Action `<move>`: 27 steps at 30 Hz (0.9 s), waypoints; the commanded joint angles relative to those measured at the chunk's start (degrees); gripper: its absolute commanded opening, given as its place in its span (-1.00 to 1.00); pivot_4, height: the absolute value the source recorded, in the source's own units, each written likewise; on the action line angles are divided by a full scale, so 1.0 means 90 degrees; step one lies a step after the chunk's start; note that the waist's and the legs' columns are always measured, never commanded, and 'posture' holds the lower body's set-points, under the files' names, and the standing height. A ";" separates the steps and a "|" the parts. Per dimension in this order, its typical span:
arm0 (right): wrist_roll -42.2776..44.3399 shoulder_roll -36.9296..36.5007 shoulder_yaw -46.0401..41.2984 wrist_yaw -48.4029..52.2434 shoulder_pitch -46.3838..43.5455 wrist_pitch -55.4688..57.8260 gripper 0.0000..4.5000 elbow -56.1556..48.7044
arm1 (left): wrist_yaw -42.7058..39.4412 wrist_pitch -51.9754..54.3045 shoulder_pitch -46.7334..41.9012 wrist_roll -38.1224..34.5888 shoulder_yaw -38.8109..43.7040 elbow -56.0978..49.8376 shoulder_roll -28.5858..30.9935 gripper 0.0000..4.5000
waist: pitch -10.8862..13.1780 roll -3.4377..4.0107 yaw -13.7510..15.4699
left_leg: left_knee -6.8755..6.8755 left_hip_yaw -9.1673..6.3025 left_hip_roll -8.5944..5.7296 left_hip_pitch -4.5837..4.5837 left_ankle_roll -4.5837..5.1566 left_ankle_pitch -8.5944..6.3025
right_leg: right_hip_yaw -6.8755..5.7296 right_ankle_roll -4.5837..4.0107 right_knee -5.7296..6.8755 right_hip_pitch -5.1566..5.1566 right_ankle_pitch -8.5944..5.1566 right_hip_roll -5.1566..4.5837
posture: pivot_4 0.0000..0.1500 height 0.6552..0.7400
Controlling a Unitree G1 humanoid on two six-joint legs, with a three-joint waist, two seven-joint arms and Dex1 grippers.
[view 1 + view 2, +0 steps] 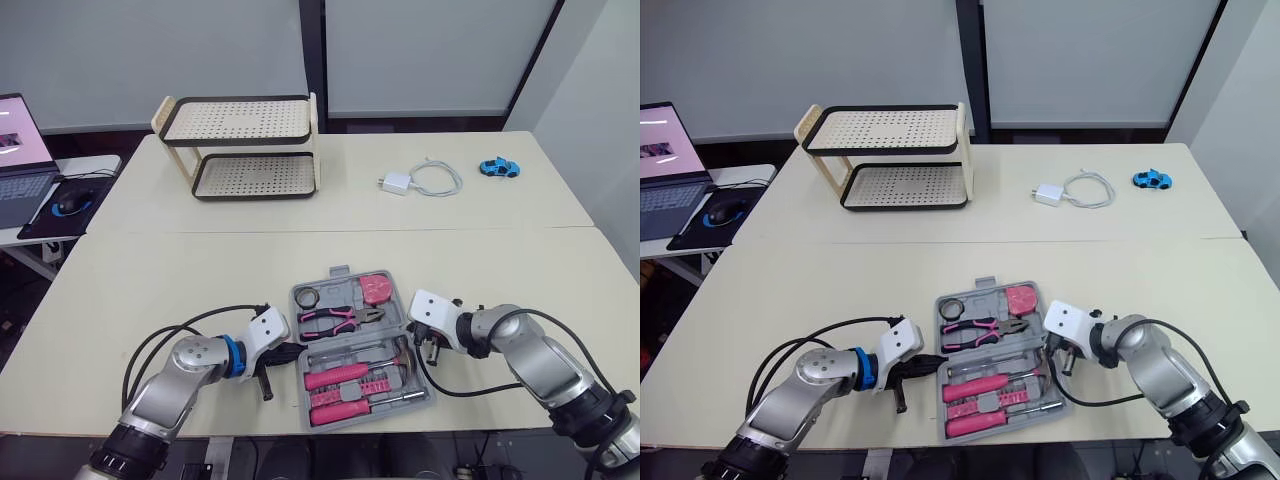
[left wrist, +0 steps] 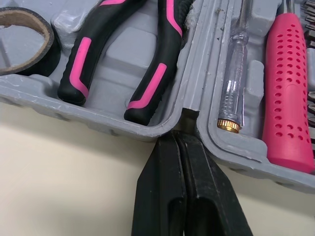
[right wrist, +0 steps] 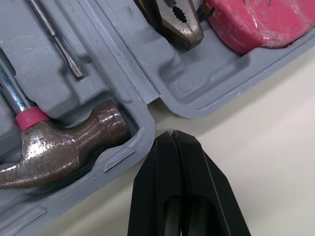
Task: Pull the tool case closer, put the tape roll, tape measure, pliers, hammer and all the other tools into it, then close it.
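1. One tool case (image 1: pixel 341 290) lies open and flat, both grey halves facing up, close to the near edge of the table (image 1: pixel 150 280) and between the two arms.
2. The far half holds one tape roll (image 1: pixel 306 297), one pair of pliers (image 1: pixel 340 319) with pink and black handles, and one pink tape measure (image 1: pixel 377 289).
3. The near half holds one hammer (image 3: pixel 64 152), one clear-handled screwdriver (image 2: pixel 234 78) and other pink-handled tools side by side.
4. The left gripper (image 2: pixel 178 140) has its two black fingers pressed together, with the tips at the hinge notch on the left side of the case.
5. The right gripper (image 3: pixel 171 135) also has its fingers together, with the tips just beside the hinge notch on the right side. Whether they touch the case cannot be told.
6. Farther back stand one two-shelf rack (image 1: pixel 245 150), one white charger with its cable (image 1: pixel 420 180) and one blue toy car (image 1: pixel 498 168), all well apart from the case.
7. The cream surface is two tables joined at a seam. One laptop (image 1: pixel 20 170) and one mouse (image 1: pixel 72 203) sit on a side desk to the left, with grey wall panels behind.
8. Bare tabletop lies between the case and the rack, and on both sides of the arms.
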 commanded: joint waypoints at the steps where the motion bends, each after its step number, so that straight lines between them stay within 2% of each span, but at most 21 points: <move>1: 0.0086 -0.0075 0.0042 0.0224 0.0104 0.0040 -0.99 -0.0534 | -0.0110 -0.0294 -0.0310 0.0062 -0.0213 -0.0015 -0.0236 -1.00 | 0.0000 -0.0001 0.0012 | 0.0000 -0.0001 -0.0002 0.0000 0.0000 0.0000 | -0.0002 0.0000 0.0000 0.0000 0.0000 -0.0001 | 1.00 1.00; 14: 0.0187 -0.0324 -0.0087 0.0258 0.0565 0.0503 -0.99 -0.1215 | -0.0567 -0.0491 -0.0489 0.0196 -0.0353 0.0014 -0.0310 -1.00 | 0.0002 -0.0004 -0.0008 | -0.0001 0.0000 -0.0001 -0.0001 0.0000 0.0000 | -0.0002 0.0000 -0.0001 0.0000 0.0000 0.0000 | 1.00 1.00; 27: 0.0153 -0.0282 -0.0098 0.0223 0.0528 0.0584 -0.99 -0.1132 | -0.0541 -0.0465 -0.0262 0.0255 -0.0258 -0.0148 -0.0202 -1.00 | 0.0003 -0.0005 -0.0009 | -0.0001 -0.0001 0.0000 -0.0001 0.0000 0.0000 | -0.0002 0.0000 -0.0001 0.0001 0.0000 0.0000 | 1.00 1.00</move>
